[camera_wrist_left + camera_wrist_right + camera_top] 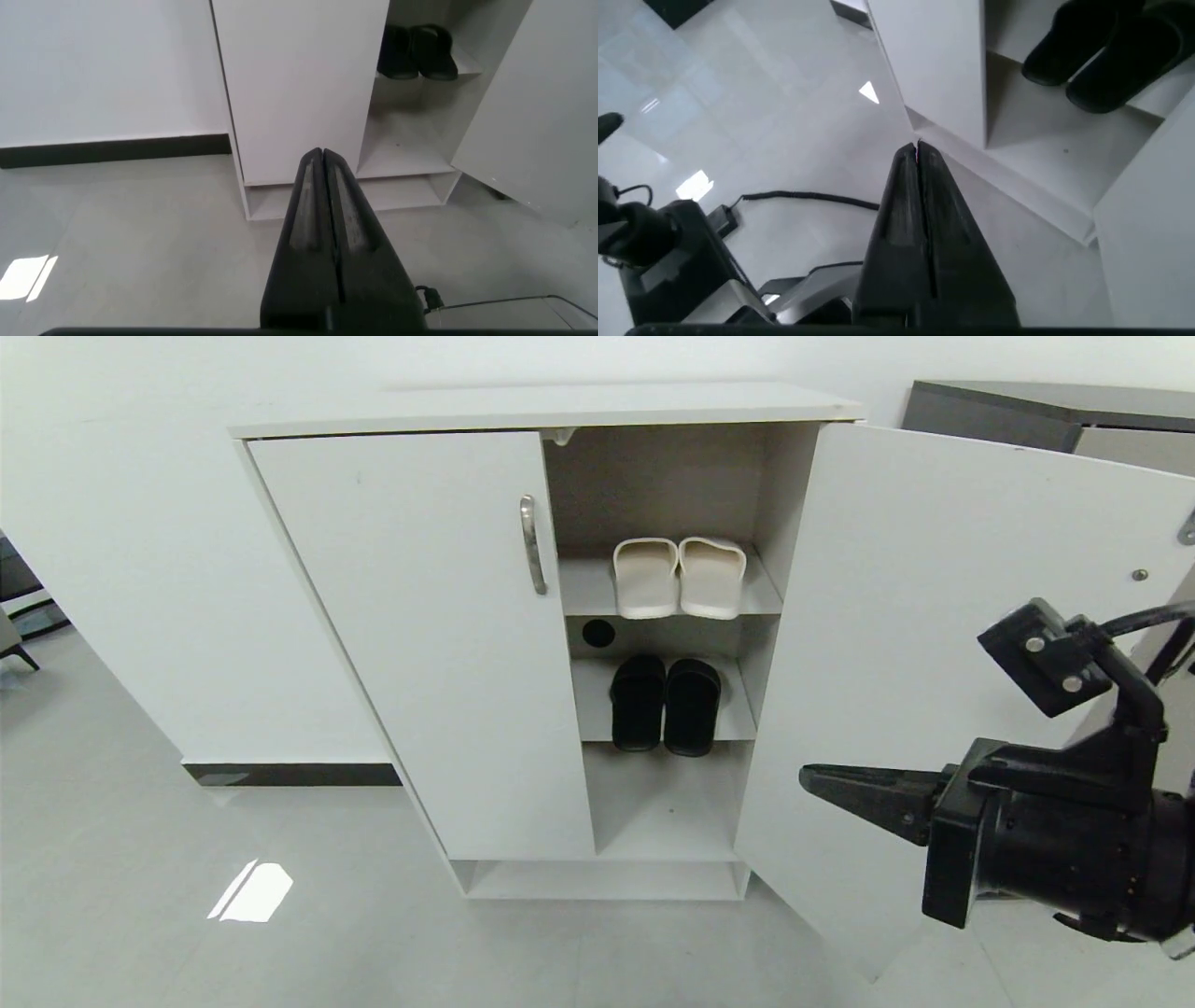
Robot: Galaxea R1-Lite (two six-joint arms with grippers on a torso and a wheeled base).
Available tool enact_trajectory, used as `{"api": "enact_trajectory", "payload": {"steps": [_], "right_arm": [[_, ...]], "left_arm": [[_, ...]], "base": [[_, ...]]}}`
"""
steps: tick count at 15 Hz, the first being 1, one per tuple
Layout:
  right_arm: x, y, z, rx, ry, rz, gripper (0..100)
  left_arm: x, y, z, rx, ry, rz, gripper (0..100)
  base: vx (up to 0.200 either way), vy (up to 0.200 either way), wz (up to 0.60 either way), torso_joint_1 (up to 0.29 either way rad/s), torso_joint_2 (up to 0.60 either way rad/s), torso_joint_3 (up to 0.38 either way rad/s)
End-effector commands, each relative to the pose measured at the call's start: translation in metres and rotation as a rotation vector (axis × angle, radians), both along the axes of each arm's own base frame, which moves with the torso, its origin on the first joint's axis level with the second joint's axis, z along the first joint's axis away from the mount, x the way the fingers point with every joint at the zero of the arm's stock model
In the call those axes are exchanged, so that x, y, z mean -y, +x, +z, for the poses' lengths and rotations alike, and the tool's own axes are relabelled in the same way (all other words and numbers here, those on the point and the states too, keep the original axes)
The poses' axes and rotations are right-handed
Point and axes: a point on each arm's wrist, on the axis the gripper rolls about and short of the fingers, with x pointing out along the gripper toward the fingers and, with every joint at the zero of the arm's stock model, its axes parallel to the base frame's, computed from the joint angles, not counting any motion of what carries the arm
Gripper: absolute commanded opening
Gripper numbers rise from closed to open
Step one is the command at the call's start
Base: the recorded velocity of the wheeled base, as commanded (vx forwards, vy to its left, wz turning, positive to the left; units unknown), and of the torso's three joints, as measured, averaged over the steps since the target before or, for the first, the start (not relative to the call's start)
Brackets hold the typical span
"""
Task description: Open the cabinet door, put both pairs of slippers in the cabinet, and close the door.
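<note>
- Nearest, the right gripper [822, 782] hangs low on the robot's right. Its fingers are pressed together with nothing between them, and its tip points left across the open door [934, 616].
- Seen from its own wrist, the right gripper [918, 163] is over the floor [785, 121] just in front of the cabinet's foot, with the door's lower part beside it.
- Equally clenched and empty, the left gripper [322, 163] is aimed at the base of the cabinet [560, 406], in front of the shut left door [411, 635].
- Next out, the door swings from hinges on the cabinet's right side toward the robot. The face in view is its inner one, with a screw [1139, 575] near the free edge.
- So the right gripper lies on the inner side of the door. I cannot tell whether it touches the panel.
- Closing it, I judge, calls for a push from the outer face. The right arm is the nearer one, but it would first have to get round the free edge.
- Farthest, both pairs are already in: the white slippers [679, 577] on the upper shelf, the black slippers [665, 705] on the shelf below. Each pair lies side by side, long axis running into the cabinet, clear of the door's path.
</note>
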Motion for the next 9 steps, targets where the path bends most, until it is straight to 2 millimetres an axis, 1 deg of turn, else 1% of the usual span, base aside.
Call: {"api": "enact_trajectory", "payload": {"steps": [1,7,9], "right_arm": [[0.0019,-0.0074,0.0041,0.015,0.015,0.019,0],[0.0015,-0.0084,0.0023,0.01,0.011,0.025,0],[0.0011,-0.0089,0.0023,0.01,0.011,0.028,0]], "left_arm": [[0.0,0.0001,0.0001,-0.001,0.0,0.0,0],[0.0,0.0001,0.0001,-0.001,0.0,0.0,0],[0.0,0.0001,0.0,-0.002,0.0,0.0,0]], "base": [[0.0,0.0,0.0,0.0,0.0,0.0],[0.0,0.0,0.0,0.0,0.0,0.0],[0.0,0.0,0.0,0.046,-0.23,-0.188]]}}
